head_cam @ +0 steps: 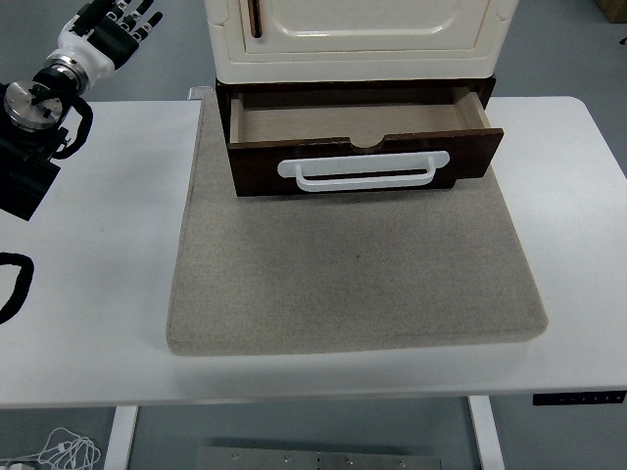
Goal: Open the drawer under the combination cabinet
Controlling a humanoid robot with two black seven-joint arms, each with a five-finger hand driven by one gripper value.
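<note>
While the drawer (358, 132) at upper centre already stands pulled out, the left hand (108, 34), fingers loosely spread and empty at upper left, is still coming in over the table.

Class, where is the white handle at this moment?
In the head view, the white handle sits on the front of the open brown drawer, just above the grey mat and below the cream cabinet.

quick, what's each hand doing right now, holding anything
Left hand: open, fingers spread, holding nothing, up at the far left, well away from the drawer.
Right hand: not in view.
</note>
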